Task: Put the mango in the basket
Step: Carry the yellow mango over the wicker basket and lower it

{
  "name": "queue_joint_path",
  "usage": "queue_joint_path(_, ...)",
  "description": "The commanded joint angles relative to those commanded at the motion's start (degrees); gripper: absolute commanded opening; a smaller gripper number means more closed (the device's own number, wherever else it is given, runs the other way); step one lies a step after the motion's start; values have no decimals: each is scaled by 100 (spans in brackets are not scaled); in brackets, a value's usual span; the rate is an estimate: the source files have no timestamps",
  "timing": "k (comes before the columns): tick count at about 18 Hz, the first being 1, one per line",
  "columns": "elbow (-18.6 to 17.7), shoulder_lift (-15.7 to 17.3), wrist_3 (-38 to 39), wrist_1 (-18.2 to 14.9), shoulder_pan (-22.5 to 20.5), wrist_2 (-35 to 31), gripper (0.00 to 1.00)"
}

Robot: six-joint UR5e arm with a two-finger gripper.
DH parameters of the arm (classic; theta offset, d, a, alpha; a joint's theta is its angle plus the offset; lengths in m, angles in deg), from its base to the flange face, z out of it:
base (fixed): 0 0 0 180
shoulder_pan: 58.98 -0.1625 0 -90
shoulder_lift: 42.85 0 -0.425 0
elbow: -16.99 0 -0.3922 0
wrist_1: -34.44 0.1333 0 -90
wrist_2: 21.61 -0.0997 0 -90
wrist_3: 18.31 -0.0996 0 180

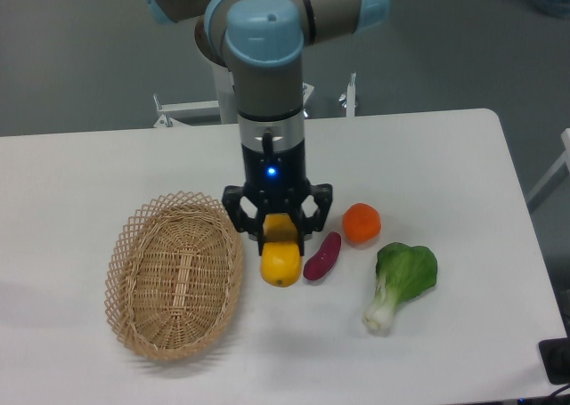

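The mango (280, 261) is a smooth yellow-orange fruit held between the fingers of my gripper (278, 236), which is shut on it and points down at a tilt. The mango hangs lifted above the white table, just right of the basket's right rim. The basket (175, 274) is an oval tan wicker basket with an open lattice rim, lying empty at the left of the table.
A small purple sweet potato (321, 256) lies just right of the mango. A round orange fruit (362, 223) sits beyond it. A green bok choy (400, 283) lies at the right. The table's edge (512, 169) runs along the right.
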Motion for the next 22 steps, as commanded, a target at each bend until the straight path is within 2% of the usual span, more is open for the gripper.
queue_joint_path(3,-290,-53,80,44,509,-378,42)
queue_joint_path(6,-475,-132,307,70,800,-545,43)
queue_joint_path(12,-546,-719,300,106,1459,-792,43)
queue_joint_path(17,-537,-1098,291,115,1645,-941,43)
queue_joint_path(22,-546,-1248,291,106,1820,-959,43)
